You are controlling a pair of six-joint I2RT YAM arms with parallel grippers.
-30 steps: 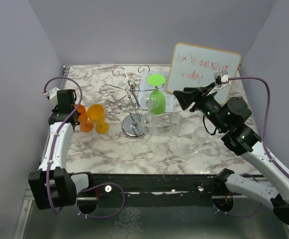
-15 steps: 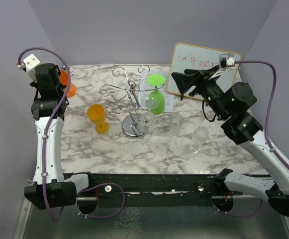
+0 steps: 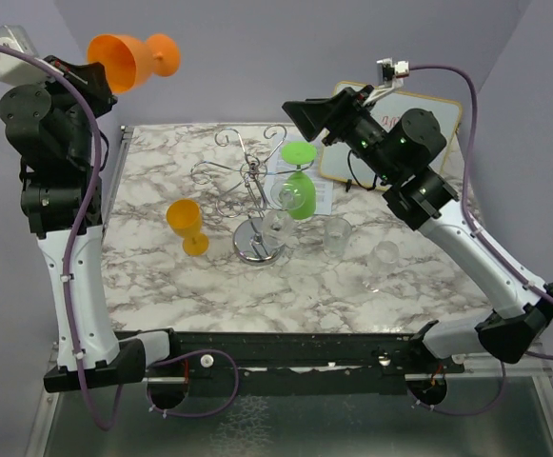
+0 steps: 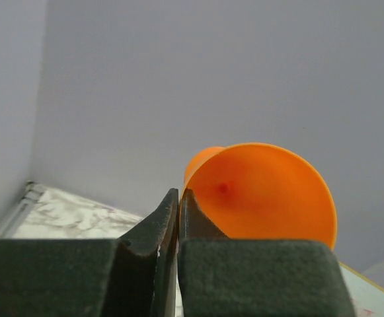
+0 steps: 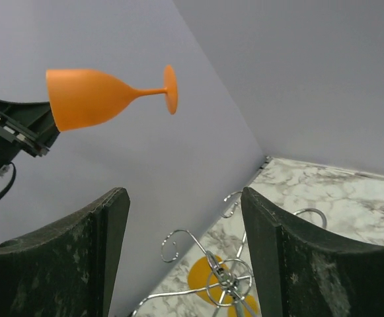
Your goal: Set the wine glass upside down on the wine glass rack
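Left tool [image 3: 103, 78] pinches the orange wine glass [image 3: 131, 59] by its rim, high up, glass lying sideways. Right tool [image 3: 300, 112] spread wide, raised near the rack [image 3: 253, 183] on the bench [image 3: 257, 286].

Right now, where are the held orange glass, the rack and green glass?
held orange wine glass [image 3: 126, 61], top view, bowl.
wine glass rack [image 3: 255, 250], top view, disc base.
green wine glass [image 3: 307, 201], top view, bowl.

White arm links [image 3: 71, 286], black joints [image 3: 419, 133], purple cables [image 3: 433, 67], dark fingers [image 5: 284, 264].

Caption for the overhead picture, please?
Left gripper holds an orange wine glass aloft, sideways; right gripper open near the chrome rack.
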